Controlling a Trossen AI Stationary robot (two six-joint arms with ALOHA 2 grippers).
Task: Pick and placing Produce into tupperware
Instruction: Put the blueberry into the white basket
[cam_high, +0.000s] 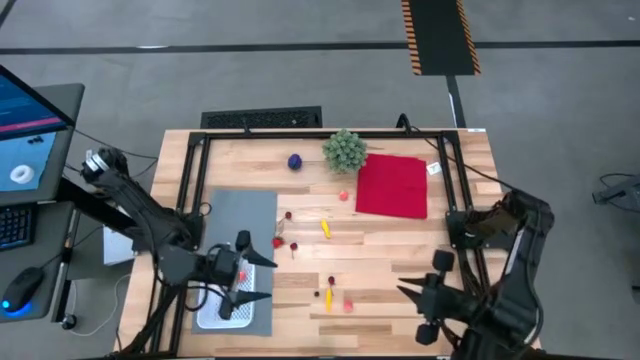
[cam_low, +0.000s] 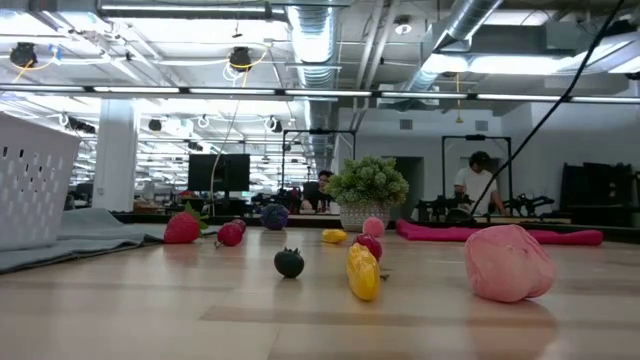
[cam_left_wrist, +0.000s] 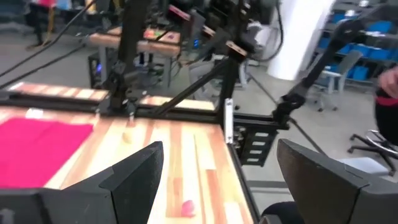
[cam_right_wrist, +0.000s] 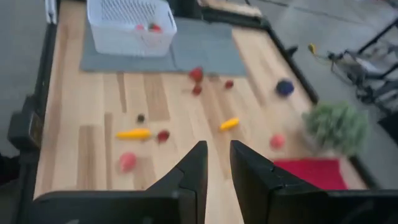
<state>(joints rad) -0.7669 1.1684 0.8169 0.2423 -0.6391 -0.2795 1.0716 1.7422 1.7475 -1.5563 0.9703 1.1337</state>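
In my high view the left gripper (cam_high: 262, 279) hangs at lower left over the tupperware (cam_high: 215, 312), jaws wide, holding nothing; the tupperware sits on the grey mat (cam_high: 240, 215); the right gripper (cam_high: 408, 290) waits at lower right, jaws narrow, empty; the produce (cam_high: 326, 229) lies scattered mid-surface (cam_high: 400, 260); further up, a purple ball (cam_high: 295, 161), green plant (cam_high: 345, 150) and red cloth (cam_high: 392, 185).

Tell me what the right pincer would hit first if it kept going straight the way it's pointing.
Probably the yellow piece nearer the plant, or the red fruits beyond it; depth is hard to judge, so it could pass above them.
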